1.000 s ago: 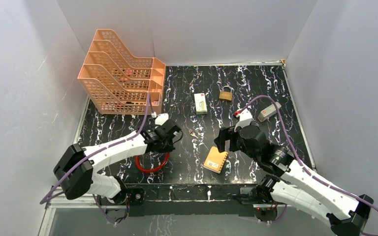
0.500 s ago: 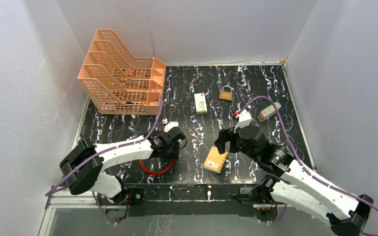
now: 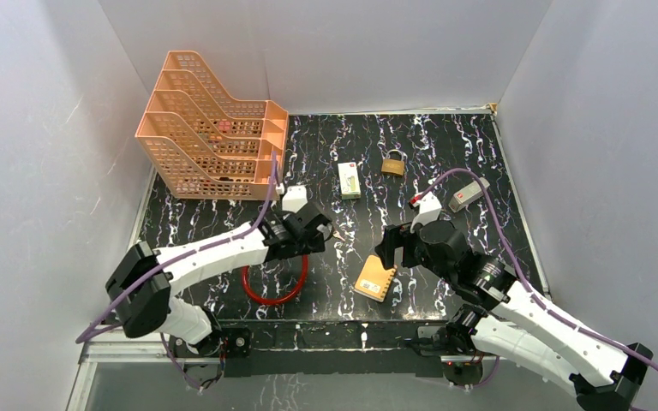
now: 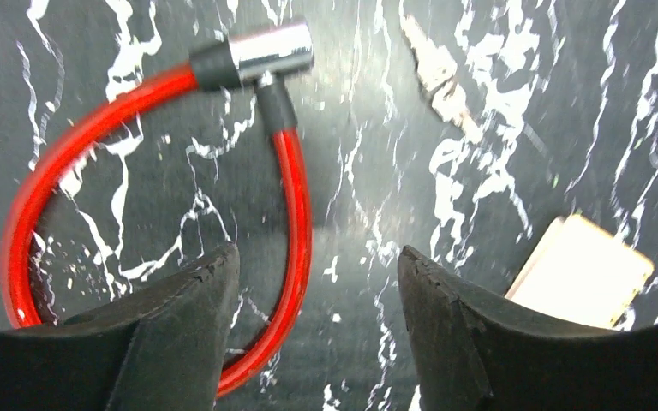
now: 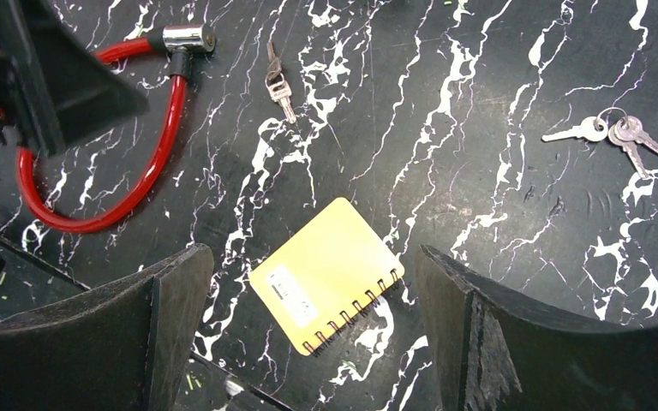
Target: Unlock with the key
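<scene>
The key [image 5: 278, 86] is small and flat and lies on the black marbled table [image 3: 445, 145]; it shows blurred at the top of the left wrist view [image 4: 437, 73]. My left gripper [image 4: 317, 274] is open above the table with nothing between its fingers. The red cable loop [image 4: 296, 214] runs under its left finger, and its metal end [image 4: 266, 50] lies ahead. In the top view the left gripper [image 3: 315, 229] sits just left of the key [image 3: 336, 232]. My right gripper [image 5: 308, 257] is open over a yellow notebook [image 5: 326, 274]. The brass padlock [image 3: 392, 164] lies far back.
An orange file rack [image 3: 214, 137] stands at the back left. A white box [image 3: 349, 180] and a grey item [image 3: 469, 194] lie near the padlock. A bunch of keys [image 5: 617, 133] rests to the right of the notebook. White walls enclose the table.
My left gripper has gone from shut to open and moved right and away from me, off the red cable loop toward the key. The right arm has barely moved.
</scene>
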Controlling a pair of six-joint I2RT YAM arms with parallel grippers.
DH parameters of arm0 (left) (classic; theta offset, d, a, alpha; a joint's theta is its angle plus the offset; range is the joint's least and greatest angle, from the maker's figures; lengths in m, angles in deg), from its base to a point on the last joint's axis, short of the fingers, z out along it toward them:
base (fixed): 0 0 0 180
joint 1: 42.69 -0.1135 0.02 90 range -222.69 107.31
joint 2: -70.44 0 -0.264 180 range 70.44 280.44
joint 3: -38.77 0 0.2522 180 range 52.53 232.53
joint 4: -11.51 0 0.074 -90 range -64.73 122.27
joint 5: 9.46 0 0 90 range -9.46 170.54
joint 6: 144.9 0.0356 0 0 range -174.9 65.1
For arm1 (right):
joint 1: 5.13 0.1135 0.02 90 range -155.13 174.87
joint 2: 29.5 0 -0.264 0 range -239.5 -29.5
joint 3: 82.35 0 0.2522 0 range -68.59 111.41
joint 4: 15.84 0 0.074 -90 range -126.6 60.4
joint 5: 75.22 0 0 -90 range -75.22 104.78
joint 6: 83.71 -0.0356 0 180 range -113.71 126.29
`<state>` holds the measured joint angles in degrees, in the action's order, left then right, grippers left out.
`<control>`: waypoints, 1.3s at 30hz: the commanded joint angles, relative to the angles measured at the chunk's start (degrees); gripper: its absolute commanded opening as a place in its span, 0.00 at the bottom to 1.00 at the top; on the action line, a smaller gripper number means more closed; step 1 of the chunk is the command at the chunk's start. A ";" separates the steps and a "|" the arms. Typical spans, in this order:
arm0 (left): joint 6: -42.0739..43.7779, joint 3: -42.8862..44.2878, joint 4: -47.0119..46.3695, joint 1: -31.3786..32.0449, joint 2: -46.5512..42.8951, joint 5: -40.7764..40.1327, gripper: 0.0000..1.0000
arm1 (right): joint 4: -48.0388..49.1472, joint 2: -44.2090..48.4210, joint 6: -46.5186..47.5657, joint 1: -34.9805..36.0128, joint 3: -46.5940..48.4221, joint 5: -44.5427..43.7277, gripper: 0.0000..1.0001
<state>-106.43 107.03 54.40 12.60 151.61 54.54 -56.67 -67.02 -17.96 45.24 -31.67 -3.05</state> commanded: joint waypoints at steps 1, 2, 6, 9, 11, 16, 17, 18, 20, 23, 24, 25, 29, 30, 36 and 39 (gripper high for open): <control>-8.05 8.55 7.02 -0.94 6.83 -12.16 0.61 | 1.88 1.14 -1.42 0.25 1.37 -0.07 0.96; -9.59 10.63 9.17 -1.70 9.48 -12.54 0.57 | 2.04 1.20 -1.82 0.26 1.19 0.04 0.96; -12.73 17.28 13.89 -4.91 18.95 -10.82 0.46 | 3.41 1.46 -2.70 0.25 0.11 1.07 0.96; -12.55 18.47 13.01 -5.94 21.87 -9.47 0.46 | 4.06 1.24 -3.07 0.26 -0.30 1.71 0.96; -12.51 18.57 12.24 -6.40 22.84 -8.75 0.49 | 4.32 1.22 -3.17 0.25 -0.42 2.14 0.96; -11.75 17.05 9.40 -8.95 24.69 -4.64 0.49 | 4.75 1.47 -3.26 0.25 -0.96 2.60 0.96; -11.38 16.55 8.65 -9.20 24.80 -3.99 0.46 | 4.84 1.48 -3.26 0.21 -1.07 2.62 0.96; -10.97 16.07 7.94 -9.25 24.83 -3.49 0.43 | 4.91 1.48 -3.33 0.25 -1.18 2.66 0.96; -10.06 14.97 6.42 -9.23 24.68 -2.39 0.38 | 5.11 1.41 -3.26 0.25 -1.45 2.83 0.96; -8.41 13.16 4.54 -9.23 24.33 -0.74 0.25 | 5.71 1.11 -3.26 0.21 -1.86 3.10 0.96; -7.50 12.54 3.99 -9.23 24.17 -0.24 0.20 | 5.86 0.94 -3.26 0.20 -1.86 3.11 0.96; -6.67 11.90 3.60 -9.23 23.95 0.07 0.16 | 6.03 0.72 -3.26 0.25 -1.88 3.14 0.96; -3.36 8.15 2.00 -9.23 21.55 0.82 0.00 | 6.48 -0.17 -3.02 0.25 -1.66 3.36 0.96; -2.45 6.98 1.18 -9.27 20.45 1.26 0.00 | 6.50 -0.39 -2.95 0.23 -1.56 3.45 0.96; 10.81 -1.05 -6.76 -9.11 10.74 8.59 0.00 | 7.17 -2.20 -3.03 0.21 -1.99 4.49 0.96; 17.35 -4.98 -10.53 -8.69 5.26 13.20 0.00 | 7.59 -3.00 -3.24 0.21 -2.35 4.68 0.96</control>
<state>-100.59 106.11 48.04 3.44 164.11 59.96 -52.63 -69.49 -20.76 45.24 -33.70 1.06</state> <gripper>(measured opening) 0.151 0.962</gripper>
